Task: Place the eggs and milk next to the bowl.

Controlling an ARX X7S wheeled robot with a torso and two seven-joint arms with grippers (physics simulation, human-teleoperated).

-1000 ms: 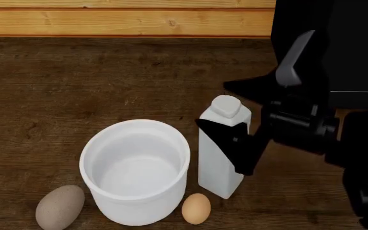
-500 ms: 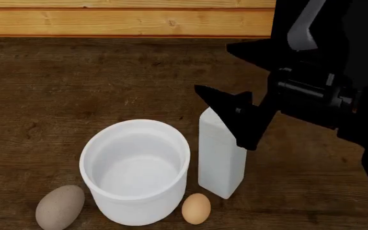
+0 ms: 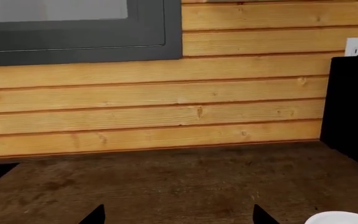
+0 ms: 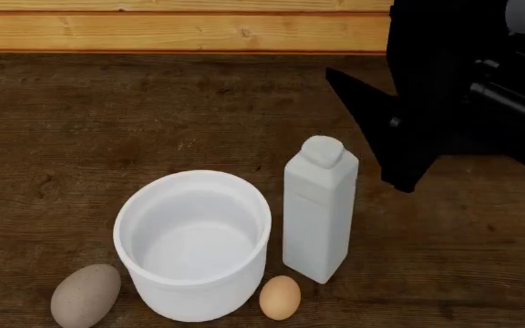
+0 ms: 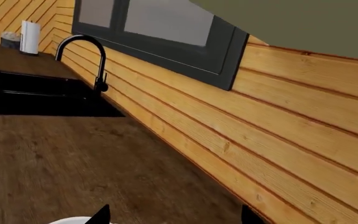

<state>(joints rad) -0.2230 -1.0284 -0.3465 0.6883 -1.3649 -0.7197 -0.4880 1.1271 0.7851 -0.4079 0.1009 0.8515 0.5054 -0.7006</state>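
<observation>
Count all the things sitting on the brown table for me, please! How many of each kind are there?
Eggs: 2, a bigger speckled beige-grey egg and a smaller orange-tan egg
Tall white milk carton with a round cap: 1
Deep white round bowl: 1
Total: 4 things

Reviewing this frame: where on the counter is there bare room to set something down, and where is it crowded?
Bare counter runs between the wall boards and the bowl, and left of the bowl. Right of the milk is bare too, though the right gripper hangs over part of it. Crowded: the near edge, where the big egg, bowl, small egg and milk sit close together.
</observation>
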